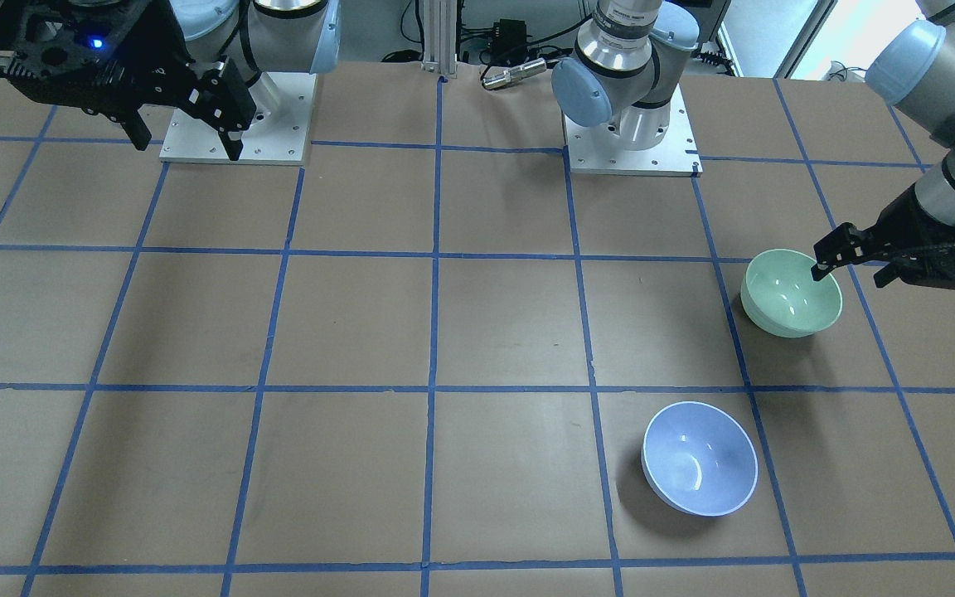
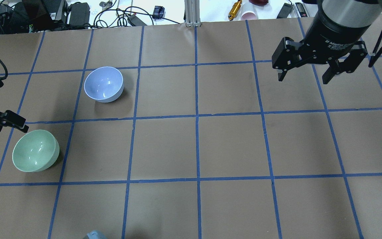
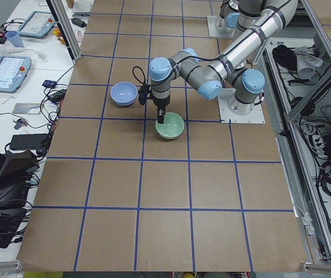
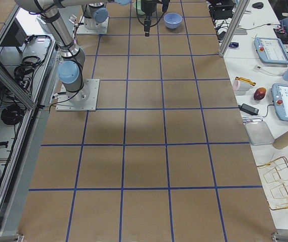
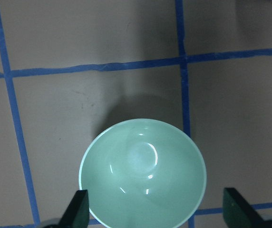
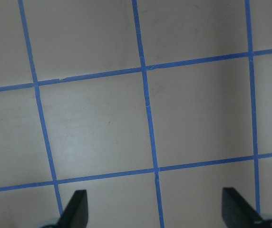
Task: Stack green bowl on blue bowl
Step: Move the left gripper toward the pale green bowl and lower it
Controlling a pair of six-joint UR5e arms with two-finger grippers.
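The green bowl stands upright on the table near the robot's left edge; it also shows in the overhead view and the left wrist view. My left gripper is open and empty and hovers above the bowl's robot-side rim, the bowl lying well below its fingers. The blue bowl stands upright and empty about one grid square farther from the robot. My right gripper is open and empty, held high over the table's right half, far from both bowls.
The table is brown paper with a blue tape grid. The arm bases sit on plates at the robot's edge. Cables, chargers and small tools lie beyond the far edge.
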